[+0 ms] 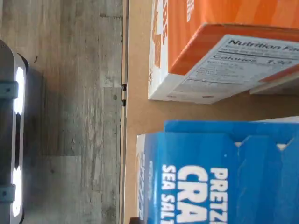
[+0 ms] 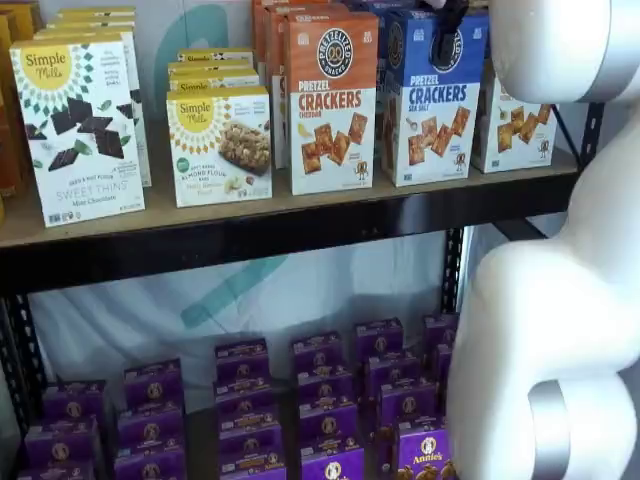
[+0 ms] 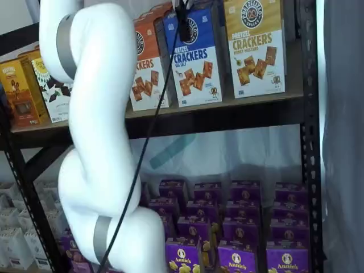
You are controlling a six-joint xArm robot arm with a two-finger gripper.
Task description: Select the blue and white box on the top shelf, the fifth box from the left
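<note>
A: Wrist view: looking down on blue box (image 1: 219,172), lid flaps blue, "PRETZEL CRA… SEA SAL…" readable along the face. Sits on tan top shelf (image 1: 138,70). Orange box (image 1: 210,46) just beside it, nutrition panel showing, bare board between the two. Grey plank floor (image 1: 70,93) past the shelf edge. No fingers visible here.

B: Shelf views?

A: Blue box (image 2: 432,95) upright at the front of top shelf (image 2: 300,225), between orange Cheddar box (image 2: 332,100) and a yellow-topped box (image 2: 515,125) set further back. Same order elsewhere: orange (image 3: 145,68), blue (image 3: 196,57), yellow (image 3: 255,45).

B: Gripper?

A: Black fingers (image 2: 452,14) hanging from above, right at the blue box's upper edge. Seen again as a dark tip (image 3: 184,23) over the box's upper left corner, black cable (image 3: 148,142) trailing down. Gap between fingers not made out in either view. Cannot tell whether spread, narrowed or clamped. Appears against the box top; actual contact unclear.

B: Anything else?

A: White arm (image 3: 96,142) filling much of the foreground. Purple boxes (image 2: 330,400) in rows on the lower shelf. Simple Mills boxes (image 2: 85,125) further left up top.
</note>
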